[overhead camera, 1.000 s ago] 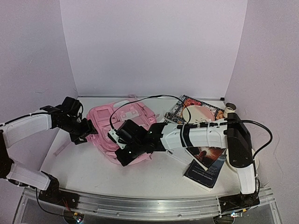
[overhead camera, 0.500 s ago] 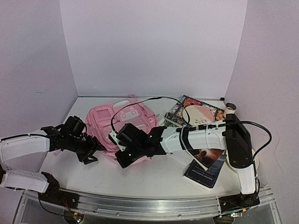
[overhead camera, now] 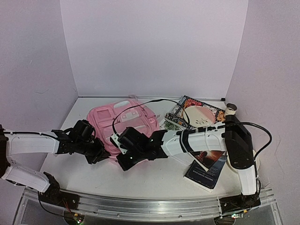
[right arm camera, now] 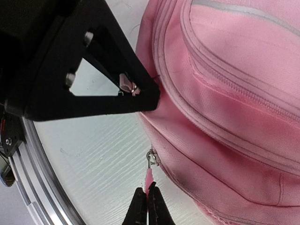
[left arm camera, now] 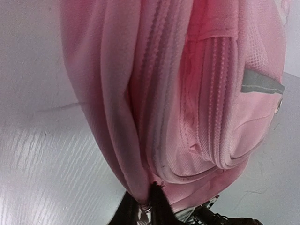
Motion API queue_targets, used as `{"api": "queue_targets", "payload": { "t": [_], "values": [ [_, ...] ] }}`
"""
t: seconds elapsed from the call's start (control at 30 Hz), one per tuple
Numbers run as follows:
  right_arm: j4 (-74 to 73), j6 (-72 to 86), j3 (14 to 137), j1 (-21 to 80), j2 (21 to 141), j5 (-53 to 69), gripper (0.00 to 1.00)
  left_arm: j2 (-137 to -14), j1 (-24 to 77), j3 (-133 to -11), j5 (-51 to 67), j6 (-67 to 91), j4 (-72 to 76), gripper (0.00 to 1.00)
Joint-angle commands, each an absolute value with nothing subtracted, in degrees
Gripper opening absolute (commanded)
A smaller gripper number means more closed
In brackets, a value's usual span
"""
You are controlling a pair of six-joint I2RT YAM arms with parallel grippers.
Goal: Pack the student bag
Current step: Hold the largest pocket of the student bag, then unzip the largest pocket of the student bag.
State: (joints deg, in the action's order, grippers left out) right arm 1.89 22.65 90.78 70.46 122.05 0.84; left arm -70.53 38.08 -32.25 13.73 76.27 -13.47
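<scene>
The student bag (overhead camera: 124, 119) is pale pink and lies flat at the table's middle; it fills the left wrist view (left arm camera: 187, 93). My left gripper (overhead camera: 101, 154) is at its near-left edge, shut on a fold of the bag's fabric (left arm camera: 140, 187), with a metal zip ring showing between the fingertips. My right gripper (overhead camera: 123, 161) is at the bag's near edge, shut on a small pink zip pull (right arm camera: 150, 176) that hangs from a metal slider (right arm camera: 152, 158). The left gripper (right arm camera: 150, 96) appears black at the upper left of the right wrist view, touching the bag (right arm camera: 225, 93).
A patterned book (overhead camera: 187, 108) with a white round plate (overhead camera: 201, 115) on it lies at the back right. A dark book (overhead camera: 206, 166) lies near the right arm's base. A small roll (overhead camera: 231, 108) stands by the right wall. The metal rail (overhead camera: 140, 206) runs along the front edge.
</scene>
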Motion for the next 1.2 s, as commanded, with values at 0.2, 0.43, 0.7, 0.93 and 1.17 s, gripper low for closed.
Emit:
{"api": "queue_targets", "payload": {
  "t": [0.2,0.43,0.7,0.93,1.17],
  "values": [
    [0.7,22.1,80.9,71.2,114.6,-3.2,0.0,-67.3,38.1,-33.4,5.9,73.4,-13.6,0.0],
    [-1.5,21.2,74.4,68.8,107.7,-6.8,0.0,-64.1,37.7,-37.5,-2.7,68.4,-24.7,0.0],
    [-5.1,17.9,69.8,64.5,101.8,-8.4,0.0,-62.1,32.9,-42.2,-9.7,59.6,-35.3,0.0],
    [-6.8,15.7,69.7,62.7,100.4,-7.9,0.0,-62.4,26.0,-45.6,-15.0,49.8,-38.9,0.0],
    [-7.6,15.3,78.4,64.1,105.9,-1.7,0.0,-69.4,23.1,-52.4,-23.2,39.5,-39.6,0.0]
  ]
}}
